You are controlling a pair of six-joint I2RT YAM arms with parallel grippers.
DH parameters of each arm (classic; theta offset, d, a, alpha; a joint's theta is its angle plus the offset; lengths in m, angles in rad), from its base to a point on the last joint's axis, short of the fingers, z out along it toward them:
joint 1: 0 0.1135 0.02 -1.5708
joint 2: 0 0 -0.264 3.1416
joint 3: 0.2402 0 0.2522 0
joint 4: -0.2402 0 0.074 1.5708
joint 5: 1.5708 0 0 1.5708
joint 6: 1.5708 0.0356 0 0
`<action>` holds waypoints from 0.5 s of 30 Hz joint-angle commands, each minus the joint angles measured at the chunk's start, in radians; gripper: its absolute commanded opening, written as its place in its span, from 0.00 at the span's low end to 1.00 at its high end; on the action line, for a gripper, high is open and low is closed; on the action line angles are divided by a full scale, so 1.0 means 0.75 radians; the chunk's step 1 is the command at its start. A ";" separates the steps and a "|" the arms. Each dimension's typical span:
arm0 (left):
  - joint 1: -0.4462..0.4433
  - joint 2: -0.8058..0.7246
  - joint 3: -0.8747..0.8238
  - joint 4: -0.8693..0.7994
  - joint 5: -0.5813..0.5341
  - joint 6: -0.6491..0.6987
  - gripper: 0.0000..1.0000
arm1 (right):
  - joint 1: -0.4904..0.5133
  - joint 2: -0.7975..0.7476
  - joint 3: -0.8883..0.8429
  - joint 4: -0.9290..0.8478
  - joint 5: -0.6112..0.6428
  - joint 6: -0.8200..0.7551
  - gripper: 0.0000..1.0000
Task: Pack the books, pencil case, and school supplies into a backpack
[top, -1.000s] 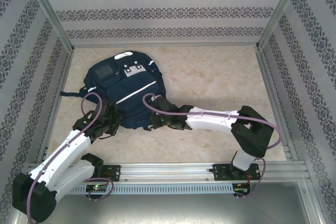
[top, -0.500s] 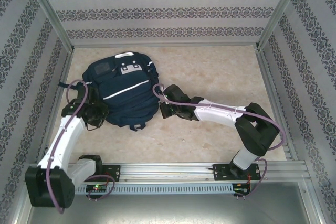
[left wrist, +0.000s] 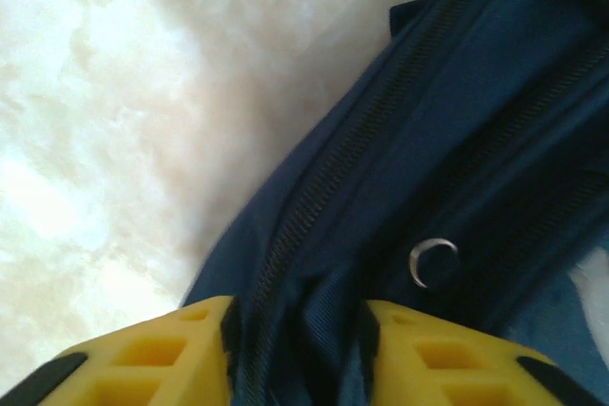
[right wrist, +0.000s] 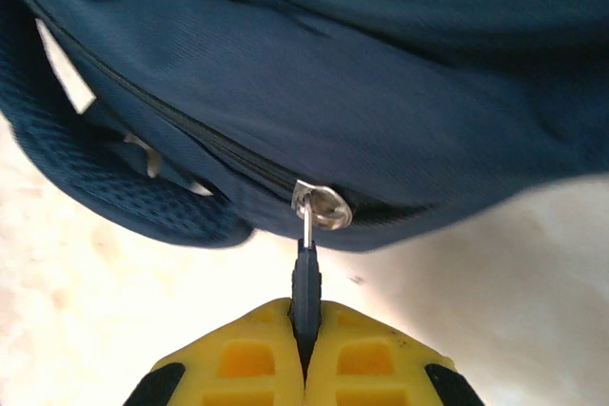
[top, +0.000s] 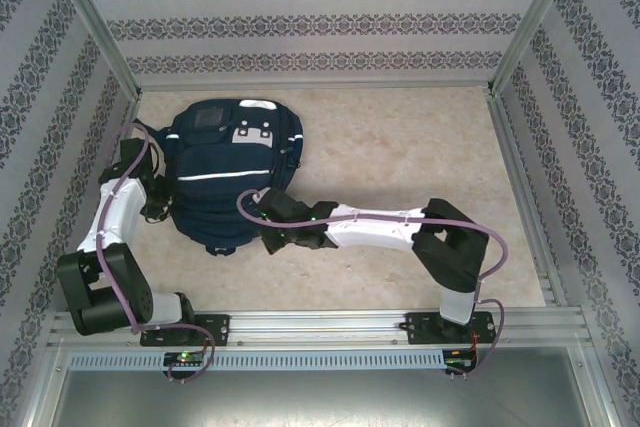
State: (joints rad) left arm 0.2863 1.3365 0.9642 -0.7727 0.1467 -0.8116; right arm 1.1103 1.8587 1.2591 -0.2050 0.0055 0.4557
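Note:
The navy backpack lies flat on the left half of the table, with a white stripe across it. My right gripper is at its near edge, shut on the dark zipper pull that hangs from the silver slider. At the bag's left side my left gripper stands with its yellow fingers apart. A fold of backpack fabric and a zipper line lie in the gap. The books, pencil case and school supplies are out of view.
Beige tabletop spreads to the right of the backpack. Patterned walls with metal posts close in three sides. An aluminium rail carrying both arm bases runs along the near edge. The left arm's elbow is folded close to the left wall.
The left arm swung left and up along the bag's left side, and its jaws parted. The right gripper moved out to the right, then back left and nearer with the zipper pull. The backpack shifted slightly.

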 commanded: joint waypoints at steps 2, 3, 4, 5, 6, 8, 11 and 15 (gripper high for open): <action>0.001 -0.150 -0.048 0.001 0.130 -0.024 0.48 | 0.018 0.061 0.113 -0.004 -0.039 0.034 0.00; -0.001 -0.198 -0.089 0.004 0.174 -0.059 0.48 | 0.018 0.067 0.113 0.002 -0.035 0.034 0.00; -0.005 -0.244 -0.137 0.009 0.226 -0.098 0.49 | 0.017 0.068 0.113 0.005 -0.036 0.033 0.00; -0.010 -0.283 -0.177 0.010 0.259 -0.132 0.49 | 0.015 0.071 0.113 0.003 -0.033 0.033 0.00; -0.018 -0.328 -0.215 0.001 0.290 -0.167 0.49 | 0.012 0.073 0.111 0.005 -0.030 0.038 0.00; -0.044 -0.413 -0.276 -0.013 0.334 -0.238 0.49 | 0.007 0.074 0.101 0.005 -0.025 0.040 0.00; -0.132 -0.532 -0.357 0.002 0.378 -0.382 0.50 | -0.005 0.065 0.074 0.006 -0.016 0.052 0.00; -0.307 -0.618 -0.454 0.122 0.399 -0.608 0.53 | -0.010 0.054 0.046 0.012 -0.014 0.057 0.00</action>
State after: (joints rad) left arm 0.1173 0.9020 0.6582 -0.7433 0.4011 -1.0996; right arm 1.1122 1.9015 1.3087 -0.2077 -0.0063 0.4770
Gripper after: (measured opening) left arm 0.525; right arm 0.045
